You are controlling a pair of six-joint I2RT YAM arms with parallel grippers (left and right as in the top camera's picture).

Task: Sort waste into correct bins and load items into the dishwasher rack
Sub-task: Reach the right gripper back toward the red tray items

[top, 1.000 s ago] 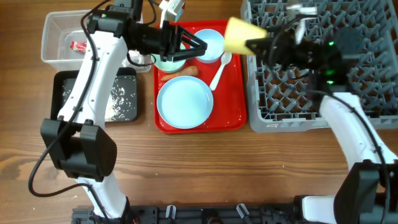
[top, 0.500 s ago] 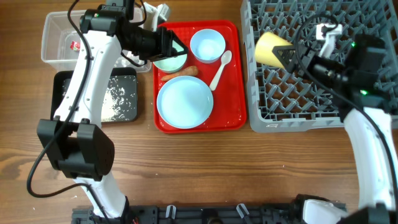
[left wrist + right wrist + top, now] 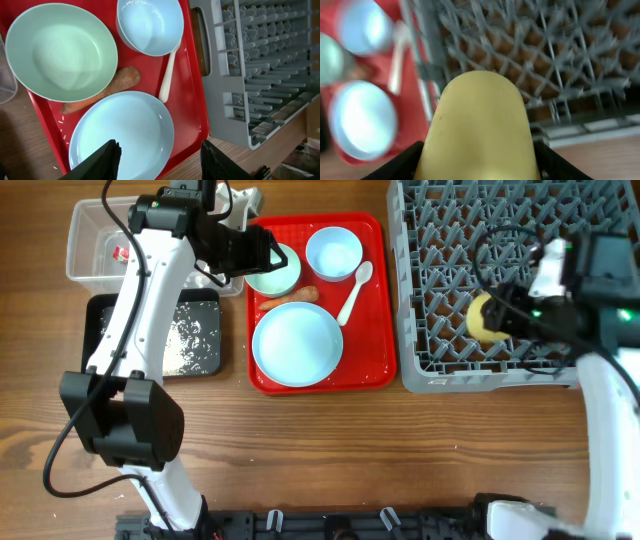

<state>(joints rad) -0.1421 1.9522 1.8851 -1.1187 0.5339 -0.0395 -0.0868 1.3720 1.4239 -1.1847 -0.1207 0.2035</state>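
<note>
The right fingers [image 3: 402, 162] are closed against both sides of the small yellow cup [image 3: 484, 318], which fills the lower middle of the right wrist view. Seen from above, the cup is low over the front part of the grey dishwasher rack [image 3: 450, 375], in its left half, among the upright pegs. I cannot tell whether it rests on them.

Across the worktop [image 3: 320, 450], the left fingers [image 3: 107, 160] are spread wide with nothing between them. They hang over the back-left part of the red serving tray [image 3: 385, 370], by the pale green bowl [image 3: 272, 272].

On that tray the light-blue plate [image 3: 296, 345] lies at the front, the green bowl at the back left and the blue bowl [image 3: 333, 252] at the back right. The orange carrot [image 3: 292, 298] lies between the green bowl and the plate. The white spoon [image 3: 352, 290] slants just beside the blue bowl, with its handle reaching toward the plate.

Left of the red tray stands the clear tub [image 3: 85, 240] with the red wrapper [image 3: 124, 253] inside. In front of the tub, the black tray [image 3: 205, 308] holds scattered white rice [image 3: 190, 335].
</note>
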